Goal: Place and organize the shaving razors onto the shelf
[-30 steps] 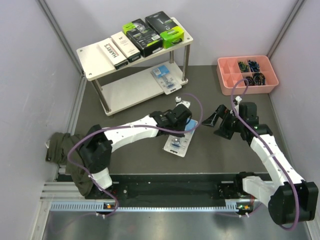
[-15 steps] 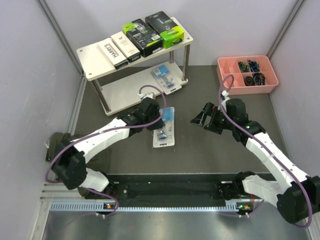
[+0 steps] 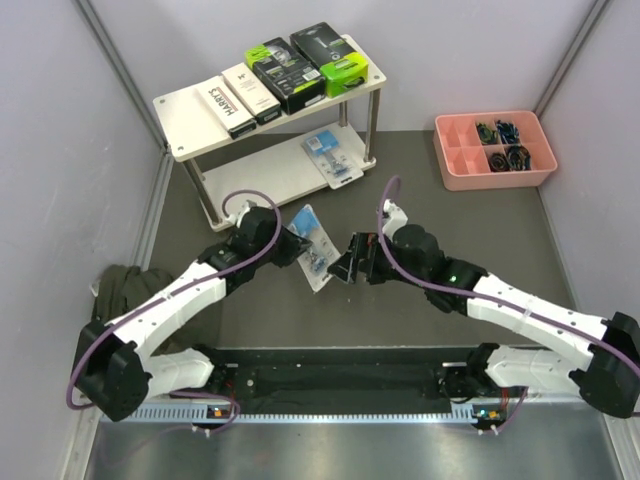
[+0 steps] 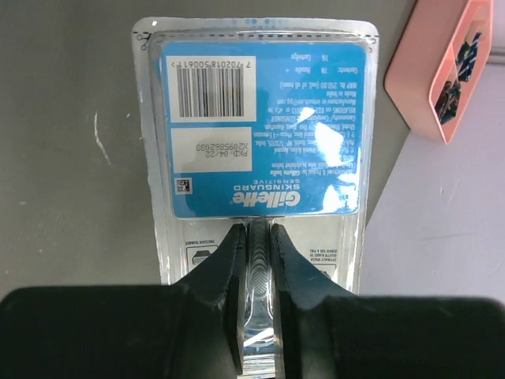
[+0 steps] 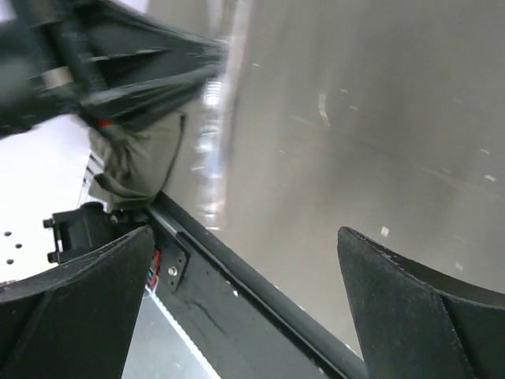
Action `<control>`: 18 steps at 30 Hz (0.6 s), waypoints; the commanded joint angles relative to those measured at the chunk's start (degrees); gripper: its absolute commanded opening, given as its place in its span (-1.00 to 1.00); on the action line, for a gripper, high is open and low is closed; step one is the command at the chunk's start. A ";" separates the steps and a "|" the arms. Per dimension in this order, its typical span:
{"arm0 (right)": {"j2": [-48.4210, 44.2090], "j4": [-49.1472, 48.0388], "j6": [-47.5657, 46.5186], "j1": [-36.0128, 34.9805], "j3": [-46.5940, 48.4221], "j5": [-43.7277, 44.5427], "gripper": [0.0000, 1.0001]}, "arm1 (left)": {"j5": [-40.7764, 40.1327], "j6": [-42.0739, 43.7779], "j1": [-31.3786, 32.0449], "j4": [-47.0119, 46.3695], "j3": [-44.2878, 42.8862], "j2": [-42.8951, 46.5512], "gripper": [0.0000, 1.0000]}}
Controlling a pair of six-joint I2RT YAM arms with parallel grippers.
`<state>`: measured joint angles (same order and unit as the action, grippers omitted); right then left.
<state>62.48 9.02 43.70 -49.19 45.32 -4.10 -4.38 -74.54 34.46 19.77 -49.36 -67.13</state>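
My left gripper [image 3: 296, 247] is shut on the middle of a clear blister pack with a blue card [image 3: 314, 243], holding it tilted above the dark table. In the left wrist view the fingers [image 4: 229, 260] pinch the pack [image 4: 264, 118] at its clear razor-handle ridge. My right gripper [image 3: 346, 268] stands open just right of the pack, nothing between its fingers [image 5: 410, 292]. On the shelf [image 3: 190, 120] the top board carries two white Harry's boxes [image 3: 226, 106] and two black-and-green packs [image 3: 284, 73]. Another blister pack [image 3: 332, 158] lies on the lower board.
A pink compartment tray [image 3: 455, 165] with small dark items sits at the back right, also in the left wrist view [image 4: 426, 71]. An olive cloth [image 3: 125, 290] lies at the near left by the left arm's base. Grey walls close in both sides.
The left arm has swung left, carrying the blister pack up off the table. The right arm has reached left and now sits close beside the pack, still open.
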 commanded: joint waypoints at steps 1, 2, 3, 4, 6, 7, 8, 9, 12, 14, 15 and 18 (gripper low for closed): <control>0.63 -10.40 0.50 -5.90 -1.11 10.49 0.97 | 1.57 -12.10 -0.88 -7.28 3.91 2.09 -1.00; 0.80 -10.51 1.20 -6.35 -1.20 11.38 0.96 | 2.35 -12.99 -0.88 -7.90 4.53 2.44 -1.00; 1.06 -10.60 1.64 -6.71 -1.20 12.09 0.95 | 2.80 -13.52 -1.06 -9.47 5.06 2.53 -1.00; 1.76 -10.69 2.08 -6.80 -1.20 12.71 0.93 | 3.15 -15.52 -1.15 -10.18 6.29 2.62 -1.00; 2.38 -11.82 3.49 -6.80 -1.64 12.71 0.86 | 4.12 -17.29 -1.23 -13.42 7.61 3.06 -1.00; 2.65 -12.61 3.76 -6.97 -2.07 12.45 0.83 | 4.12 -19.22 -1.23 -14.14 8.92 3.24 -1.00; 3.00 -13.40 4.37 -7.06 -2.25 12.45 0.75 | 6.21 -20.19 -1.23 -15.01 9.46 3.50 -1.00; 3.35 -13.58 4.37 -7.15 -2.34 12.62 0.70 | 6.66 -21.16 -1.23 -15.89 10.16 3.67 -1.00; 3.79 -13.59 4.46 -8.11 -2.25 14.29 0.62 | 7.37 -24.41 -1.24 -19.15 12.18 4.03 -1.00; 4.40 -13.41 4.37 -8.55 -1.99 15.26 0.57 | 7.81 -25.30 -1.23 -21.24 13.06 4.20 -1.00; 4.49 -13.24 4.37 -8.82 -1.90 15.52 0.55 | 8.16 -26.26 -1.23 -21.87 13.41 4.12 -1.00; 4.85 -13.06 4.11 -9.61 -1.90 16.40 0.49 | 8.95 -27.58 -1.23 -24.25 14.56 3.77 -1.00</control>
<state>66.89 -1.21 47.77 -56.97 43.00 9.47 2.72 -97.06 33.41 4.21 -35.73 -64.62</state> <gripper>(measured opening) 0.763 0.172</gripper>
